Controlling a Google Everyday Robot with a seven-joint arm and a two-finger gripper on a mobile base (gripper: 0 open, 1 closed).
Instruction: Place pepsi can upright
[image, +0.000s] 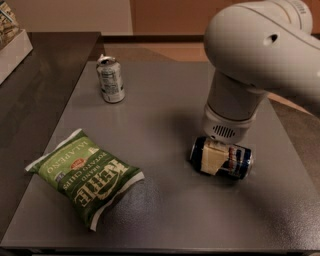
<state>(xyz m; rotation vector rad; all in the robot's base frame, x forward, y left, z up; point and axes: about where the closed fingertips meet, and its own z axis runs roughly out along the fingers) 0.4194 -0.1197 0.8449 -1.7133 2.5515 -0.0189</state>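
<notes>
A grey surface (165, 125) fills most of the view, with a band of warm wood-coloured wall or cabinet (175, 15) running behind its far edge. The pepsi can (239, 162) lies on its side on the surface, not upright, its long axis running roughly left to right and its dark blue body with a red-and-white marking facing the camera. The claw (216, 159) is directly on top of the pepsi can, reaching straight down onto its left half, and a cream-coloured part of the claw covers the near side of the pepsi can there. Whether the claw is clamped on the pepsi can or only set around it cannot be told. The robot's bulky white arm (255, 45) rises above the pepsi can and bends off to the right, out of the picture. Well to the left of the pepsi can, and a little nearer the camera, a green bag of potato chips (87, 175) lies flat. Far beyond the pepsi can and to its left, a silver-grey can (111, 80) with a white label stands upright. Further left again a darker counter (45, 90) adjoins the surface, carrying a white box (12, 50) at the picture's edge.
</notes>
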